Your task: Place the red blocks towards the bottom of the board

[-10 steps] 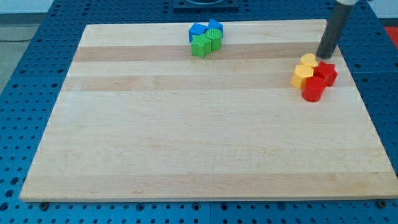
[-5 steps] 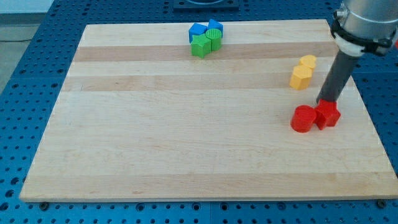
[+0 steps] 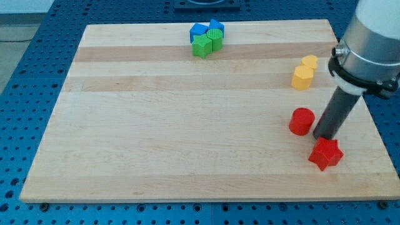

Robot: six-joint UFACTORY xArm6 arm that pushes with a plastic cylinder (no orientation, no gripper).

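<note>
My tip (image 3: 324, 137) (a plain rod, no jaws to open or close) touches the red star block's (image 3: 325, 154) top edge, beside the red cylinder (image 3: 302, 121).

A pale wooden board (image 3: 187, 125) lies on a blue pegboard table (image 3: 25, 112). Places below are given from the red cylinder (image 3: 302, 121), which stands on the board near its right edge, low in the view. Just to its lower right, apart from it, lies a red star (image 3: 325, 154), and my tip (image 3: 323, 137) rests on the board between the two, touching the star's top. Above the cylinder, well apart, two yellow blocks (image 3: 304, 72) touch each other. Far to its upper left, at the board's top edge, two blue blocks (image 3: 207, 29) and two green blocks (image 3: 206, 44) sit bunched together.
</note>
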